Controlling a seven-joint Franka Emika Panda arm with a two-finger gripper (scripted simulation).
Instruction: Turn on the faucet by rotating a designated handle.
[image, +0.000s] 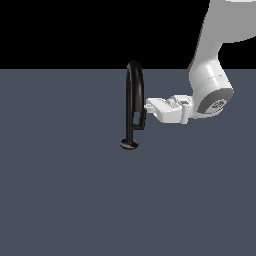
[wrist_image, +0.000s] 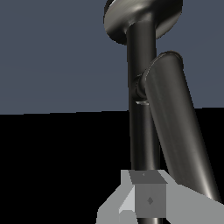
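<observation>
A flat, bare slate-grey tabletop fills the scene, meeting a plain black backdrop at a straight far edge. The glossy black faucet stands upright near the middle on its small round foot. Its handle, a thin rod, leans off the stem on the exterior view's right. The white arm reaches in from that side, its gripper level against the handle's upper end; whether it is clenched I cannot tell.
</observation>
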